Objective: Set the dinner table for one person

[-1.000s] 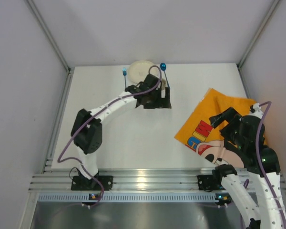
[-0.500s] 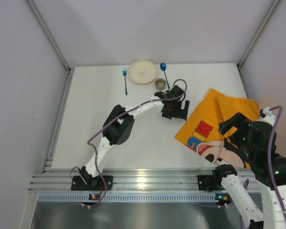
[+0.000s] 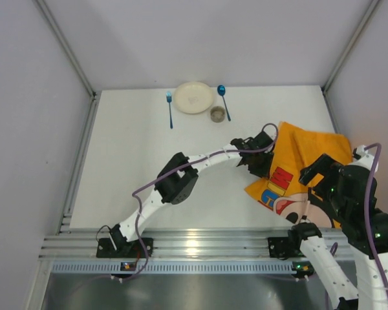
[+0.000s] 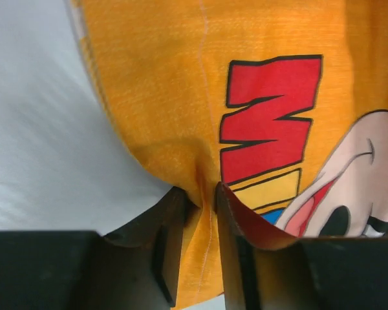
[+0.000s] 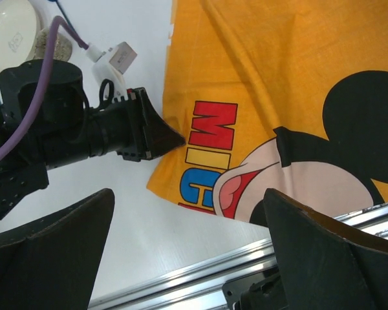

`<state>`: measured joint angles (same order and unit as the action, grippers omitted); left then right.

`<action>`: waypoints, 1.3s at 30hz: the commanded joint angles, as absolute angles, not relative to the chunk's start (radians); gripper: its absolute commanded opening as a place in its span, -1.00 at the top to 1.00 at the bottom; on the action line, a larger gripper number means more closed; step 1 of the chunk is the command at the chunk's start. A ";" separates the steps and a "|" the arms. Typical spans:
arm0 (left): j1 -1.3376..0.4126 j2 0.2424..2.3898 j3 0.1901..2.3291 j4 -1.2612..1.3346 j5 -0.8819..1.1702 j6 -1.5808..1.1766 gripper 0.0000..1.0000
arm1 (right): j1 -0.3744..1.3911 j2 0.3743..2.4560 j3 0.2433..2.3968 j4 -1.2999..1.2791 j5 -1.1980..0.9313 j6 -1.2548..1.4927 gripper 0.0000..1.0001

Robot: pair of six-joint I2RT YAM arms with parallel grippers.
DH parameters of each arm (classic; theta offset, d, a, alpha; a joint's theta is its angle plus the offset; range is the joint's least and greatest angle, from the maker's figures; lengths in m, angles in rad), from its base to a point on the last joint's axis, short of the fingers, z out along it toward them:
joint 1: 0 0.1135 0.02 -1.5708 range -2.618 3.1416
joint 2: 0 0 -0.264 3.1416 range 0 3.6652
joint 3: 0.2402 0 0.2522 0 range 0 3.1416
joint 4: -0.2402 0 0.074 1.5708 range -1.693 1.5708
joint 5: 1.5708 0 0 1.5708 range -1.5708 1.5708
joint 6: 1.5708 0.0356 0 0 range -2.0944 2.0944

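Your left gripper (image 4: 200, 194) is pinched narrow on a raised fold at the edge of the placemat (image 3: 307, 152). The wrist view shows cloth squeezed btwn both black fingers, w/ a red "M" just up and right of them. In the top view that arm reaches from btm left to right of ctr, and the grip sits at the mat's left edge.

The placemat is orange w/ a cartoon mouse. It lies wrinkled at the right of the frame, its lower part hidden behind your right arm. Writing you can read in the right wrist view: red "M", yellow "I", then a blue letter, prob. "C".

Your right gripper (image 5: 189, 200) is spread wide, holding nothing, above the mat's lower part near the mouse's face.

The dinner table (image 3: 149, 148) is the big white top filling the ctr of the top view; mat and dishes rest on it. At top ctr:
- cream plate (image 3: 194, 97), w/ a faint mark in its middle, too small to read
- blue fork (image 3: 170, 108) just left of the plate
- blue spoon (image 3: 224, 102) just right of the plate
- small round cup (image 3: 217, 114) below the plate's right rim, right beside the spoon handle
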<state>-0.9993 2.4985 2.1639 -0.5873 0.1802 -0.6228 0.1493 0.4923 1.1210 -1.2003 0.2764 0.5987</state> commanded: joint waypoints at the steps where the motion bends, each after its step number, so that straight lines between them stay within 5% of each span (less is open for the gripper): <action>1: -1.006 2.574 2.160 -0.661 0.212 -0.638 0.41 | 0.149 0.505 1.143 -1.197 0.272 0.563 -1.00; 2: -1.005 2.569 2.160 -0.667 0.193 -0.637 0.91 | 0.149 0.506 1.137 -1.187 0.267 0.558 -0.99; 3: -1.003 2.557 2.160 -0.678 0.178 -0.635 1.00 | 0.149 0.508 1.135 -1.180 0.264 0.558 -0.99; 7: -0.983 2.430 2.077 -0.732 0.059 -0.621 1.00 | 0.150 0.534 1.132 -1.140 0.230 0.551 -1.00; 16: -0.812 1.679 1.234 -0.710 -0.204 -0.741 1.00 | 0.149 0.659 1.094 -1.013 0.057 0.581 -0.99; 26: -0.746 1.218 0.893 -0.980 -0.409 -0.960 1.00 | 0.150 0.747 1.009 -0.908 -0.041 0.586 -0.99; 27: -0.739 1.197 0.873 -0.992 -0.417 -0.975 0.95 | 0.153 0.756 1.005 -0.905 -0.051 0.581 -0.99; 29: -0.724 1.142 0.835 -1.012 -0.436 -1.000 0.36 | 0.156 0.781 0.994 -0.894 -0.064 0.577 -0.99; 30: -0.721 1.129 0.827 -1.008 -0.455 -0.999 -0.69 | 0.161 0.790 0.985 -0.891 -0.077 0.577 -0.99; 31: -0.715 1.118 0.831 -1.003 -0.462 -0.990 -0.97 | 0.164 0.805 0.980 -0.890 -0.081 0.572 -0.99; 39: -0.712 1.364 1.026 -0.740 -0.359 -0.769 -0.97 | 0.187 0.882 0.995 -0.870 -0.138 0.531 -0.99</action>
